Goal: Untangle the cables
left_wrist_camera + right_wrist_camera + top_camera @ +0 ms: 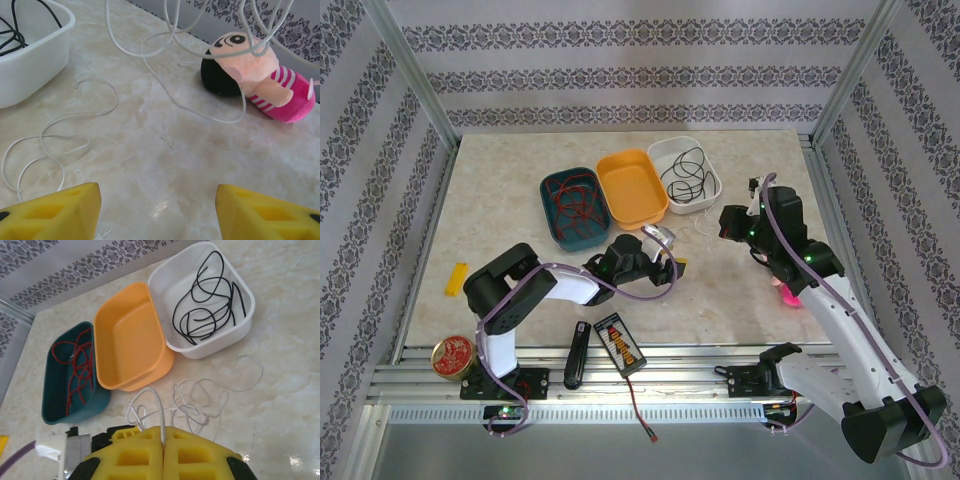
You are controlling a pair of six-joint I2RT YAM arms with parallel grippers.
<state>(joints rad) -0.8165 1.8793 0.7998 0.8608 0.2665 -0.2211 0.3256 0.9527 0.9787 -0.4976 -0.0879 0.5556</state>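
**White cable's the one left on the table, right gripper has it**

The white cable is the one in play. Some of it lies in loose loops on the table just in front of the white tray, and much of it hangs in loops from the right gripper, whose fingers are pressed together on it. My guess is it's held high so the loops can hang and fall open instead of dragging into a knot.

The left gripper sits low over the table with its fingers spread and nothing between them. It looks placed to pin or pick up a loop lying nearby.

Trays sit side by side:
- teal tray: red cable, loosely coiled
- orange tray: empty (pretty obviously where the white one belongs)
- white tray: black cable, a few loops

The toy lies on its side near the lifted strands, and some cross in front of it. It could snag there, I reckon.
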